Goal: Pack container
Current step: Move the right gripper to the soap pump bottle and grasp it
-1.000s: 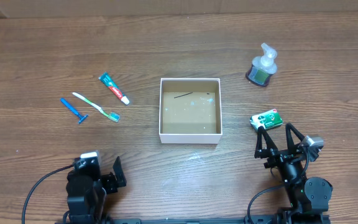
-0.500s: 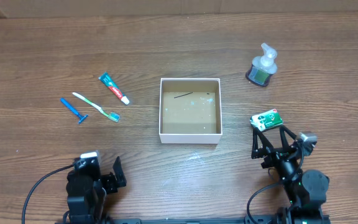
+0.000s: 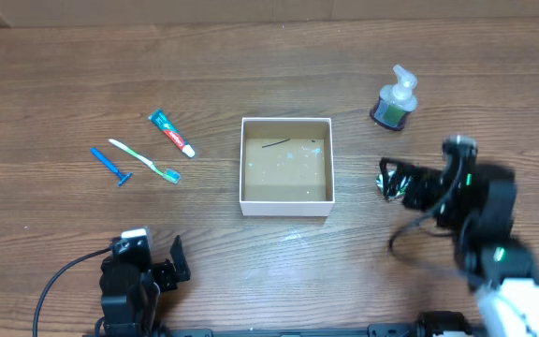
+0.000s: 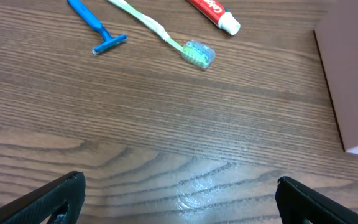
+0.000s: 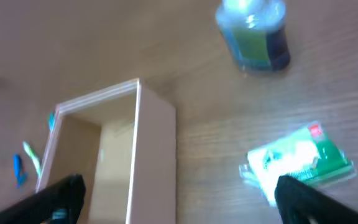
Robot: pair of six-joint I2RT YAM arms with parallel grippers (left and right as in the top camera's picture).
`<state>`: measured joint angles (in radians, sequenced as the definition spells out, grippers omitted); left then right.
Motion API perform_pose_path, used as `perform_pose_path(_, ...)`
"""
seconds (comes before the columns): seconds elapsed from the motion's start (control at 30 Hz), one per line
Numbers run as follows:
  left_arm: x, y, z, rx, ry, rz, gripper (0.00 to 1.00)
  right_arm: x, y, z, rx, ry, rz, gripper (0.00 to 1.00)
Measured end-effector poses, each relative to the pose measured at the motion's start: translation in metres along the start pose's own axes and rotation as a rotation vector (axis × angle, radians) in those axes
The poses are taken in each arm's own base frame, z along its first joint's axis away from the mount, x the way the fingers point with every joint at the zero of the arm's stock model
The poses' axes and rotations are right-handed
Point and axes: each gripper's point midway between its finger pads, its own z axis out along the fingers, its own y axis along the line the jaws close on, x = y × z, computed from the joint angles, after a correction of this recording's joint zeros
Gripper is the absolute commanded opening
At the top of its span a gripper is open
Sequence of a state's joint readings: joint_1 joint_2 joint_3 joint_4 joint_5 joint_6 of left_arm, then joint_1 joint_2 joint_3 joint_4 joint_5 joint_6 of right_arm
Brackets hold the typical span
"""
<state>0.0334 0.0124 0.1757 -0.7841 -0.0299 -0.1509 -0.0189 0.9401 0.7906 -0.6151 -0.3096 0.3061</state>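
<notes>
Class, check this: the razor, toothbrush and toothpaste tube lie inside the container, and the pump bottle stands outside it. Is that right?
No. The razor, toothbrush and toothpaste tube lie on the table to the left of the container, not inside it, as the overhead view shows. The pump bottle does stand outside it.

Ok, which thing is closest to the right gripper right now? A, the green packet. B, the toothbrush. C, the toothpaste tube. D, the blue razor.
A: in the right wrist view the green packet lies on the table just ahead of the right gripper, whose fingers are spread wide, to the right of the container.
</notes>
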Motion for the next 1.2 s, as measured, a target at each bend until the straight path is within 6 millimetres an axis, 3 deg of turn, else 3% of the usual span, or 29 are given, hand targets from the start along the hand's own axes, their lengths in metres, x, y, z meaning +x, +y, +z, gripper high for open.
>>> perform_pose_path(0.2,0.000,0.000,0.000,0.000,0.002,0.000,1.00,-0.053,0.035,-0.009,-0.022,0.109,0.020,1.00)
perform_pose_path(0.37,0.000,0.000,0.000,0.000,0.001,0.000,1.00,-0.064,0.045,-0.011,-0.053,0.113,-0.051,1.00)
perform_pose_path(0.47,0.000,0.000,0.000,0.000,0.001,0.000,1.00,-0.071,0.042,-0.011,-0.030,0.080,-0.115,1.00)
perform_pose_path(0.67,0.000,0.000,0.000,0.000,0.001,0.000,1.00,-0.098,0.011,-0.007,0.161,-0.023,-0.216,1.00)
perform_pose_path(0.8,0.000,0.000,0.000,0.000,0.001,0.000,1.00,-0.116,-0.003,0.011,0.226,-0.062,-0.248,1.00)
perform_pose_path(1.0,0.000,0.000,0.000,0.000,0.002,0.000,1.00,-0.125,-0.024,0.061,0.264,-0.045,-0.257,1.00)
perform_pose_path(1.2,0.000,0.000,0.000,0.000,0.002,0.000,1.00,-0.138,-0.027,0.092,0.237,-0.085,-0.282,1.00)
